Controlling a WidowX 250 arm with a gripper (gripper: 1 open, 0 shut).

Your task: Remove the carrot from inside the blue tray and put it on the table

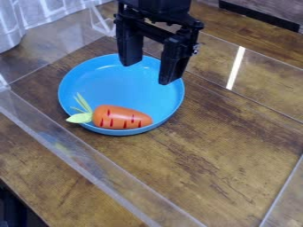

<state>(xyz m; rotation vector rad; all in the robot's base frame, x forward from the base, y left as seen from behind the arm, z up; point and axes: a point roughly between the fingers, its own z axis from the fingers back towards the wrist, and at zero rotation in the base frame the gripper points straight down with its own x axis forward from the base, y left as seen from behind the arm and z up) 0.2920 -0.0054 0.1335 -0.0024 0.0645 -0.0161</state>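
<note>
All-black gripper (151,55): boxy block up top, 2 long flat rectangular fingers (173,60), matte finish, faint sheen along edges.

A: Is any writing readable on the blue tray (83,75)?

B: None; its plastic shows no letters, numbers or marks.

A: Does the carrot (120,117) carry a label or brand?

B: No, only dark grooves, which are not letters.

A: And the table (225,168) or the gripper (151,64)?

B: Neither shows a readable word, number or sign.
</note>
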